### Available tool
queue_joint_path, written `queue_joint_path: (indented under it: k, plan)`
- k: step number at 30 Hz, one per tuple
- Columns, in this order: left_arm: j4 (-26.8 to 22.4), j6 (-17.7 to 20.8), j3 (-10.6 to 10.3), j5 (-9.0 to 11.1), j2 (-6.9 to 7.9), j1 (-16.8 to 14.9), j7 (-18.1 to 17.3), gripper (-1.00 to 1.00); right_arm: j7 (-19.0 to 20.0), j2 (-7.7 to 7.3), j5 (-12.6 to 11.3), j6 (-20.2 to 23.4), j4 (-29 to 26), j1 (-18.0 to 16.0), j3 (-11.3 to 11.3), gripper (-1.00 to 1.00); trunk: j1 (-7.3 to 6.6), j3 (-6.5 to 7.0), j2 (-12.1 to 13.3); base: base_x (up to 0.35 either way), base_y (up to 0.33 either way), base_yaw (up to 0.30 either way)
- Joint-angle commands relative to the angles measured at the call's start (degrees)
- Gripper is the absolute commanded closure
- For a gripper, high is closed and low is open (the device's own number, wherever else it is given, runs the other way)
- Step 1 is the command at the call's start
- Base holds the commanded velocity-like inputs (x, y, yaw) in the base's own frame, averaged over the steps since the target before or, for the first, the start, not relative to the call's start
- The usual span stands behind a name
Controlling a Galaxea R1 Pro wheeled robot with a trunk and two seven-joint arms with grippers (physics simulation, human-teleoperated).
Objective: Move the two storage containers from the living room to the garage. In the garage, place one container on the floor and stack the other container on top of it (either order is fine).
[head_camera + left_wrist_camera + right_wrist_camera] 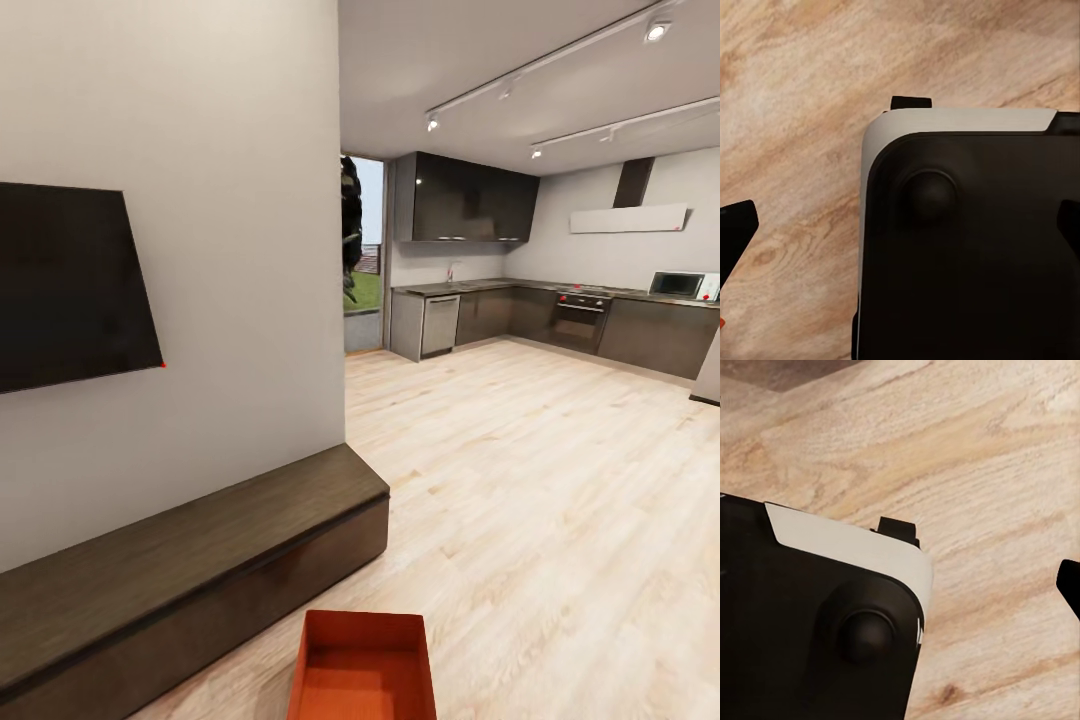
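One of the storage containers [365, 668], an orange-red open-top bin, sits empty at the bottom middle of the head view, on the light wood floor of the living room beside the long dark cabinet [190, 560]. My left gripper [900, 229] hangs open over the robot's black and white base [967, 247], one fingertip [735, 232] at each edge of the left wrist view and nothing between them. My right gripper [900, 589] is also open; one fingertip [1071, 585] shows, the other is lost against the dark base [817, 615]. The garage is out of view.
A wall TV [70, 285] hangs above the cabinet on the white wall at left. Beyond the wall's end the wood floor [540, 480] runs to a dark kitchen [560, 315], with a glass door [362, 255] to the outside.
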Motion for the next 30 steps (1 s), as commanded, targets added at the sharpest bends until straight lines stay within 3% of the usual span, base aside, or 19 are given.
queue_joint_path:
  k: [1,20,30]
  plan:
    - [-0.01,-0.13,0.00,0.31,0.01,-0.01,0.04,-1.00,-0.02,0.06,-0.50,-0.29,0.17,-0.06,0.52,-1.00,0.00,-0.05,-0.03,0.000,0.000,0.000]
    - [-3.05,0.24,-0.07,0.14,0.02,-0.01,0.28,-1.00,-0.48,0.22,-0.75,0.21,-2.07,-0.06,0.58,-1.00,0.00,-0.07,-0.03,0.000,0.000,0.000]
    - [-2.81,-0.03,-0.30,-0.11,-0.27,-0.01,0.21,-1.00,-0.49,0.19,-0.86,0.21,-2.03,-0.06,0.38,-1.00,0.00,-0.81,-0.03,0.000,0.000,0.000]
